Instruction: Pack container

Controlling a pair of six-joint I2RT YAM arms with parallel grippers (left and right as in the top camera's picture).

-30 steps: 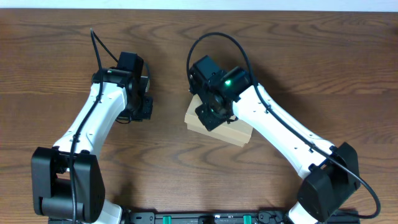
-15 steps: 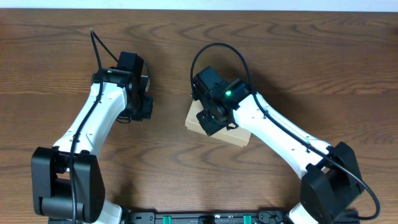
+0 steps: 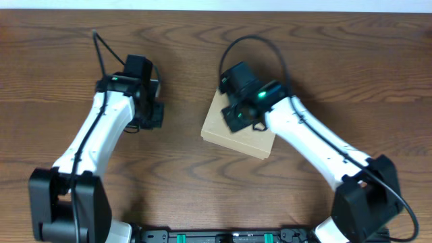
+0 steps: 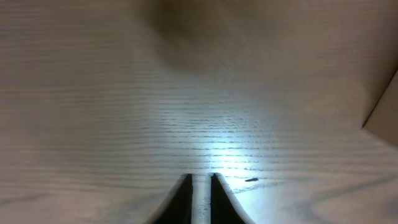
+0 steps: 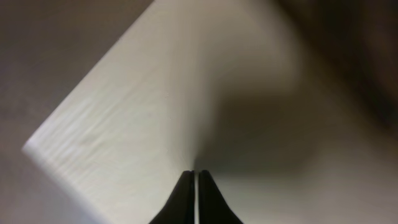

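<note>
**Pack container: one box, two arms, both pincers drawn together**

Count: 1 container, 2 arms, 2 pincers, 1 black cable loop per arm.

Container (image 3: 219, 129): a tan cardboard box lying flat on the table (image 3: 337, 54), slightly right of centre and turned at an angle to the table edges. From overhead, its top shows as one plain flat face. The left edge and the near edge are fully exposed. The far-right part is covered by the right arm's wrist.

Right pincer (image 5: 194, 172): it hangs above the container's top face, fingers pointing down at it. The two fingers are pressed together with only a hairline of light between them, and they grip nothing. In the right wrist view the tan top (image 5: 155, 112) fills most of the frame. One box corner shows at the left, with dark table beyond it. Whether the fingertips touch the cardboard cannot be told.

Left pincer (image 4: 201, 177): it is over bare wood, well apart from the container on its left side. The fingers are drawn nearly together with a narrow strip of table between them, and they hold nothing. The left wrist view catches one corner of the box (image 4: 385, 118) at the right edge.

Room: bare wood lies between the box's left edge and the left arm. Wider bands of wood run along the far side of the table and beyond the right arm.
</note>
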